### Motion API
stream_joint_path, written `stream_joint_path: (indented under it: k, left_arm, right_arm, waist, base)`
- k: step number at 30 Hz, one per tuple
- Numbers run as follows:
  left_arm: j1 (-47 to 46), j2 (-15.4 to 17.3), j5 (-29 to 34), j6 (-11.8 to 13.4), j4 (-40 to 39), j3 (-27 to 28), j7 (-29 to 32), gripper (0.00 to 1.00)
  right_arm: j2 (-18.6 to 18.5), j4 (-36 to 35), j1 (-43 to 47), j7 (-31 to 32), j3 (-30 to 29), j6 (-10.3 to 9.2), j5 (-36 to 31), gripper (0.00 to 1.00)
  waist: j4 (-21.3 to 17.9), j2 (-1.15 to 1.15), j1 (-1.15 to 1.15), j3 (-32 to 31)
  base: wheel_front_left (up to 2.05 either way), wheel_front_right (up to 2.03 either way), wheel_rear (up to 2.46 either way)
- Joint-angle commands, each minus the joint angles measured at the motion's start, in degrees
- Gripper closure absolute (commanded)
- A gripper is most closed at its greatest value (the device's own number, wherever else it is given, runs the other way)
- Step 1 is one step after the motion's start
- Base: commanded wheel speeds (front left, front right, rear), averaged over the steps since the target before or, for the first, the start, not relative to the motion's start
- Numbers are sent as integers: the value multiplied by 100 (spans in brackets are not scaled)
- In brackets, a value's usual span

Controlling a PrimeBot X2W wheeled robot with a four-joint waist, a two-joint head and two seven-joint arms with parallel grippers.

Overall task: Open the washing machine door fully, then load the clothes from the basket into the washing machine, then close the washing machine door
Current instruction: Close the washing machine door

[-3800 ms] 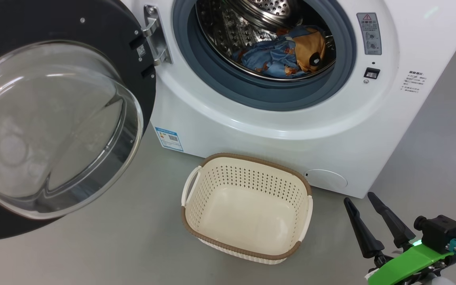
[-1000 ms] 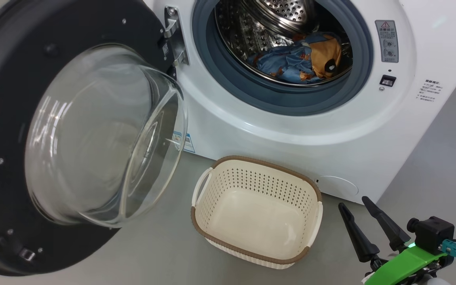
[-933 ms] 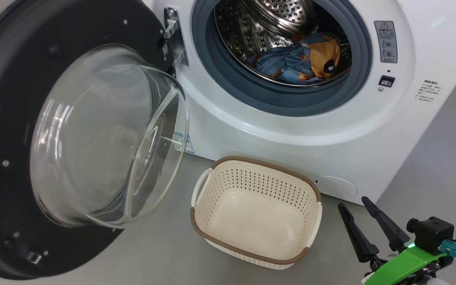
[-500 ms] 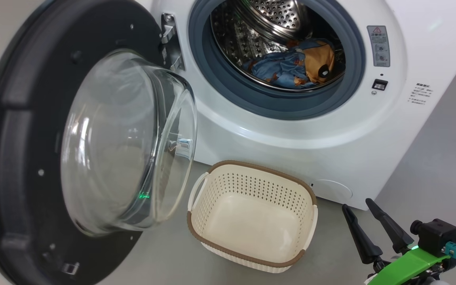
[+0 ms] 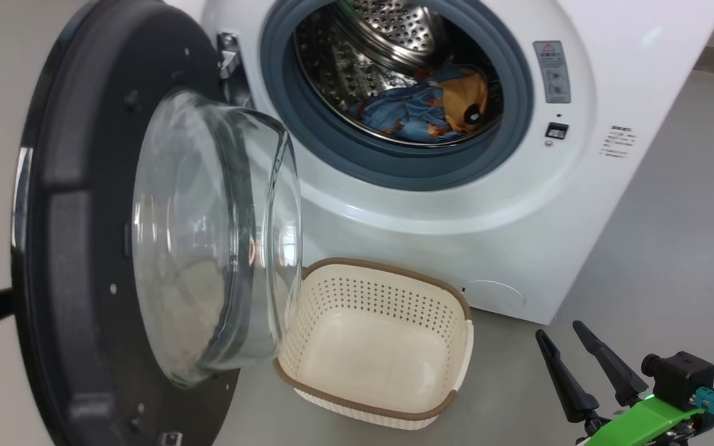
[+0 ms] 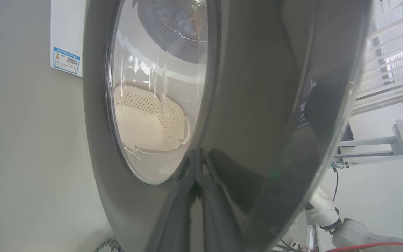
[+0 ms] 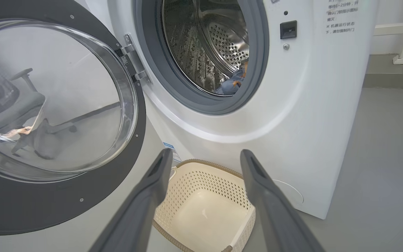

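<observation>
Way off to the left of the washing machine [image 5: 431, 210], the left gripper [image 6: 196, 189] is clenched on itself, tips pressed against the glossy outer face of the washing machine door [image 5: 78, 204]. The door stands out from the machine's front on its left-side hinge. The clothes [image 5: 419, 111] sit inside the machine's drum. The basket [image 5: 388, 294] is on the floor just in front of the machine. The right gripper [image 5: 558, 330] hovers low near its front right corner, fingers spread, gripping nothing.

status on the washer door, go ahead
Left gripper shut, tip on the washing machine door's outer face; right gripper open, empty. Door partway open, clothes in drum. Empty basket on floor near door's swing.
</observation>
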Motion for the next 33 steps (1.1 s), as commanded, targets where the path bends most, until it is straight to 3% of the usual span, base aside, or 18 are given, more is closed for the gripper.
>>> stream_joint_path:
  k: [1,15,33]
  left_arm:
    - [-144,220,-89,-19,-260,202,69,100]
    - [-375,-188,28,-19,-630,-175,-131,100]
    - [-1286,-630,550,-19,-64,-717,-813,100]
  right_arm:
    - [-65,-110,-4,-44,66,7,-98,0]
    - [-44,-132,-5,-44,21,7,-134,0]
    - [89,-191,-83,-44,-88,7,-158,0]
  waist:
    - [-109,0,0,-11]
    - [-846,0,0,22]
    - [-2018,0,0,203]
  base:
    - [0,0,0]
    - [0,0,0]
    - [0,0,0]
